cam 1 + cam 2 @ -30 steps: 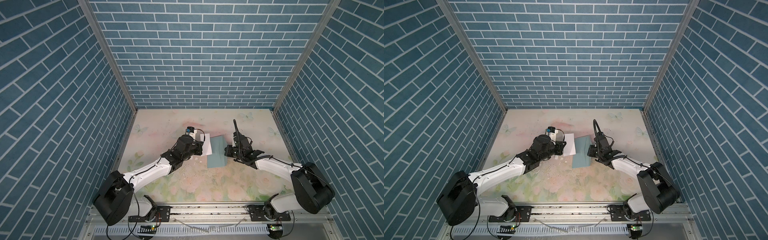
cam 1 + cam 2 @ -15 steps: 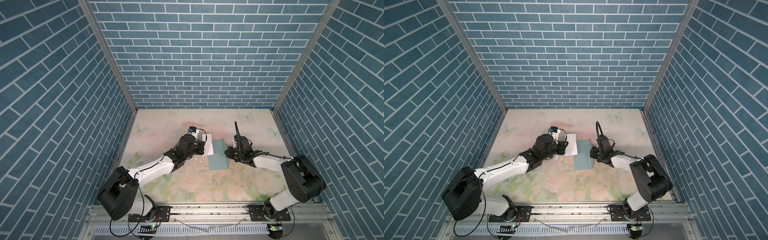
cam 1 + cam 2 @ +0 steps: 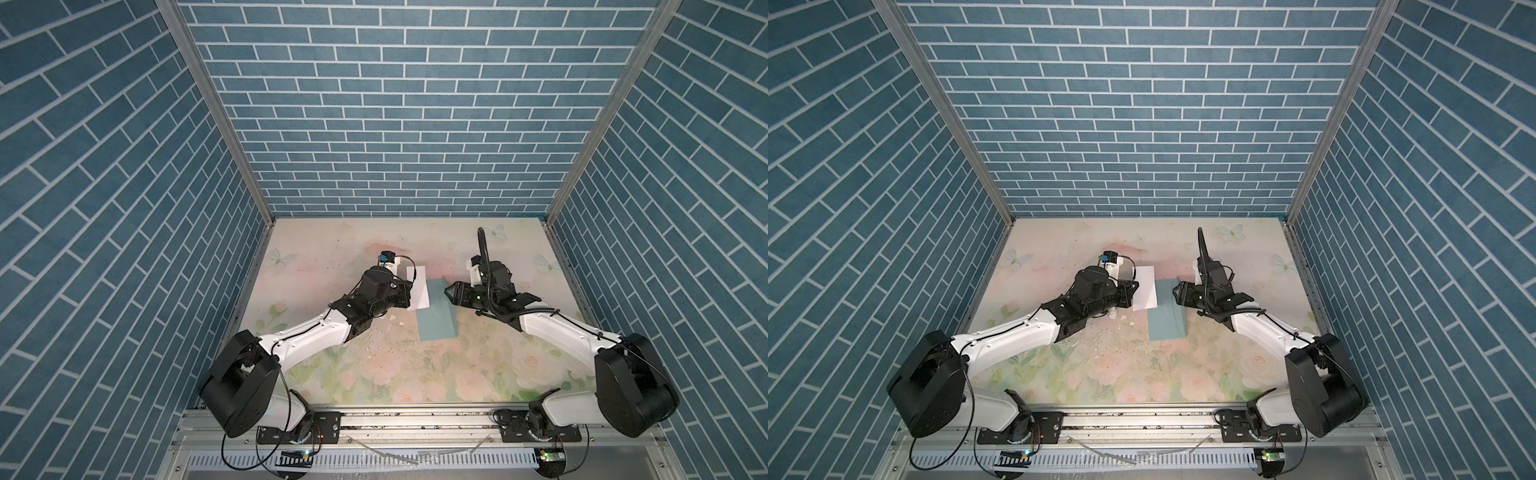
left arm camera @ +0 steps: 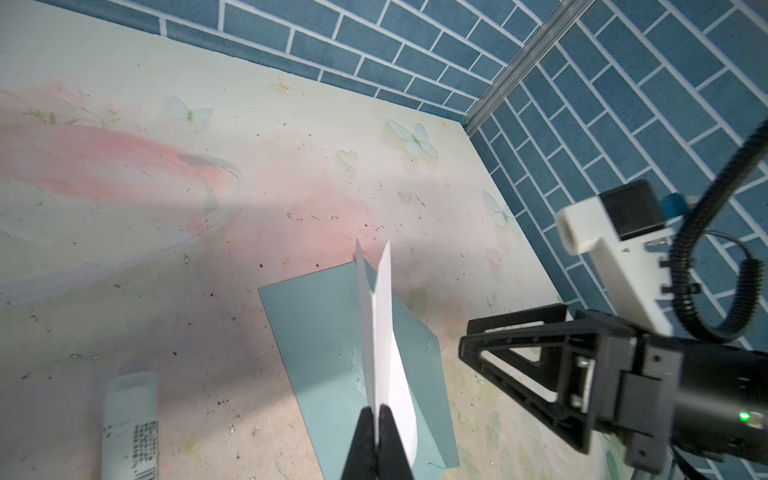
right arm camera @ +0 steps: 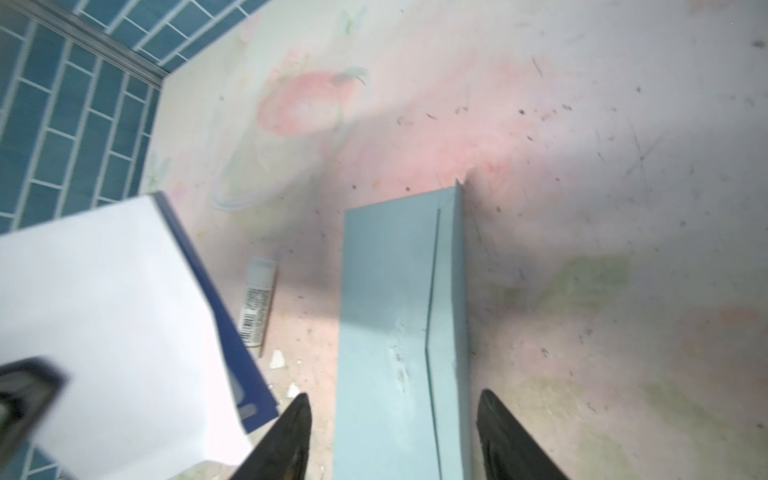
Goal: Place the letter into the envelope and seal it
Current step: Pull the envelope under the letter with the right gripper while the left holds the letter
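My left end effector (image 4: 377,413) is pinched shut on the folded letter (image 4: 380,332), which stands on edge straight out ahead of it, over the envelope (image 4: 316,332). The envelope lies on the surface (image 4: 124,208), and its long axis runs directly away from my right end effector (image 5: 393,397). That one's jaws stand wide, flanking the envelope's near end without touching. Letter and envelope lie roughly parallel, and the right arm carries the next move, I judge.

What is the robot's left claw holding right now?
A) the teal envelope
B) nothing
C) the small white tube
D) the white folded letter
D: in the left wrist view the left gripper is shut on the edge of the white letter, which stands above the envelope lying on the table.
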